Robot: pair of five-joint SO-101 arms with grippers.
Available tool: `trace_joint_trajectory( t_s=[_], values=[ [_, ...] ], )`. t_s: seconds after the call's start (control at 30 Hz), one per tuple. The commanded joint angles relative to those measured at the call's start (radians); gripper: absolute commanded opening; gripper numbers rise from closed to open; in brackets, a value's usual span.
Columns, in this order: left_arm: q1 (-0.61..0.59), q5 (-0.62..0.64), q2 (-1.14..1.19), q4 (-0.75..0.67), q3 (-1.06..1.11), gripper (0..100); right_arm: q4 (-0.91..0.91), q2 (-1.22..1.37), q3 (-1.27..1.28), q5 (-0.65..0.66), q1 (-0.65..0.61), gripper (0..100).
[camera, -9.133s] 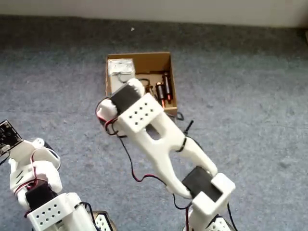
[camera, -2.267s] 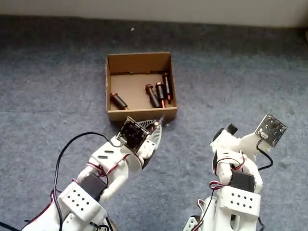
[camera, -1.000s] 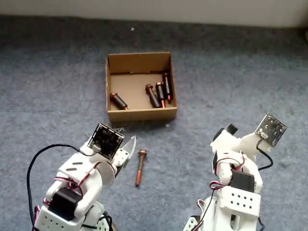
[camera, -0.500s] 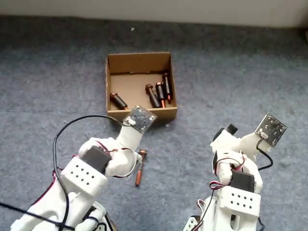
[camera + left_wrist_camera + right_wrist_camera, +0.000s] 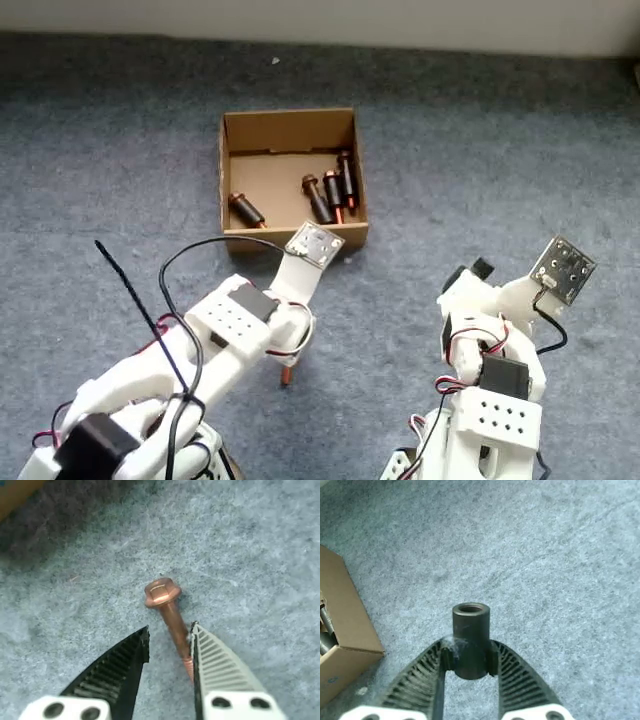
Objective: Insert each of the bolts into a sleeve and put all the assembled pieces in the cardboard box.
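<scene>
Left jaws parted astride bolt (image 5: 170, 617), perhaps touching

The bolt (image 5: 167, 612) is bright copper all over, against a carpet (image 5: 260, 555) of mottled blue-grey flecks. The left gripper (image 5: 170, 629) has one black ribbed finger (image 5: 120, 665) and one white (ribbed the same way), while the right gripper (image 5: 469, 645) is black and ribbed on both sides, and the sleeve (image 5: 470, 630) is matt black. The cardboard box (image 5: 290, 117) is plain tan; the assembled pieces (image 5: 318, 198) are black with copper ends. The arms (image 5: 495, 415) are white with black motors and red wires.
</scene>
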Motion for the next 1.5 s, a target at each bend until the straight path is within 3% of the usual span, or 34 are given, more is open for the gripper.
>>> trace_joint_trajectory(
  t_s=[0.0,0.2,0.4,0.6,0.9,1.23,1.47],
  values=[
    [0.015,0.012,0.090,-0.028,-0.090,16,-0.022,-0.022,-0.007,-0.006,0.007,0.5],
    [0.010,0.014,0.216,-0.023,-0.183,15,-0.022,-0.022,-0.007,-0.005,0.008,0.5],
    [0.019,0.009,0.271,-0.021,-0.220,1,-0.022,-0.022,-0.007,-0.005,0.008,0.5],
    [0.013,-0.006,0.248,-0.018,-0.219,1,-0.021,-0.025,-0.007,-0.005,0.007,0.5],
    [0.008,-0.072,-0.154,-0.002,-0.061,1,-0.019,-0.025,-0.007,0.044,-0.013,0.5],
    [-0.186,-0.064,-0.639,-0.029,0.056,1,0.058,-0.027,-0.018,0.049,-0.182,0.5],
    [-0.199,-0.064,-0.885,-0.034,0.102,1,0.094,-0.194,-0.050,0.049,-0.318,0.5]
  ],
)
